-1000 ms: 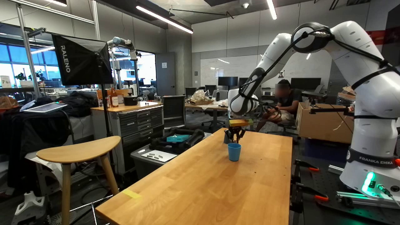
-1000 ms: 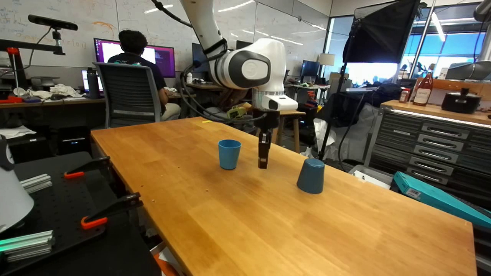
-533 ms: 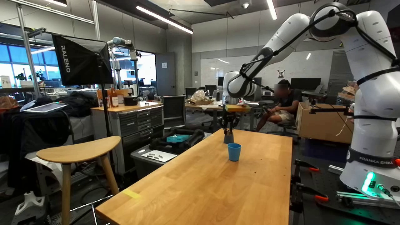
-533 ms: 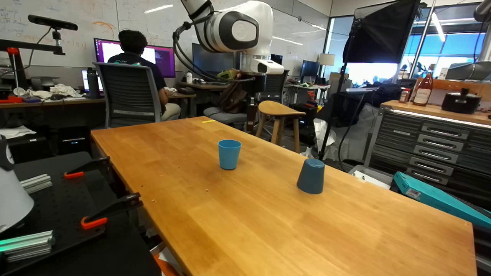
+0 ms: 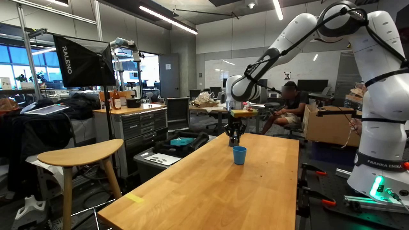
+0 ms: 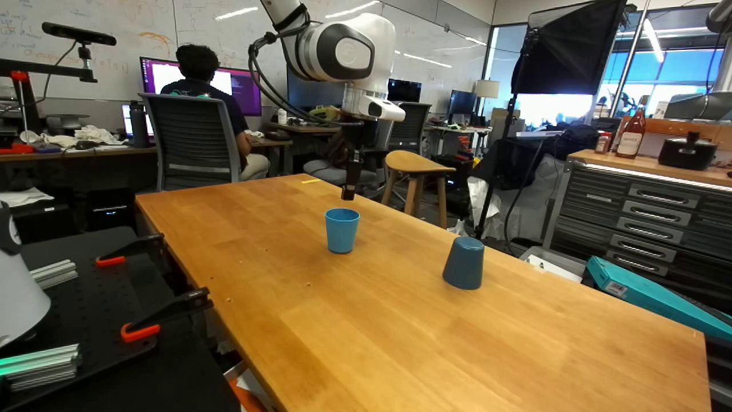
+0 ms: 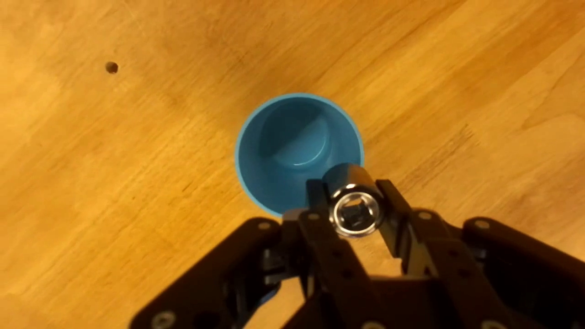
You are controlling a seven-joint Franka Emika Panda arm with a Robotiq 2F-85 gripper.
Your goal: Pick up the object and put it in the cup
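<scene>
The blue cup stands upright on the wooden table in both exterior views [image 5: 239, 156] [image 6: 342, 232]. In the wrist view I look down into the cup [image 7: 256, 169]; no object shows in the part of its inside that I see. My gripper [image 7: 352, 189] is shut on a shiny metal socket [image 7: 348, 176], which is the object, one finger on each side. In the wrist view the socket overlaps the cup's lower right rim. In the exterior views the gripper [image 5: 234, 140] [image 6: 347, 194] is above the cup's height, its fingertips pointing down close to the cup.
A darker blue cup stands upside down on the table [image 6: 463, 263]; in an exterior view it is partly behind the gripper. Black clamps with orange tips [image 6: 140, 332] sit at the table's edge. A stool [image 6: 416, 163] stands beyond the table.
My gripper has risen from low beside the cup and shifted towards the cup. Over the last half second it has come down slightly. Both cups have stayed in place.
</scene>
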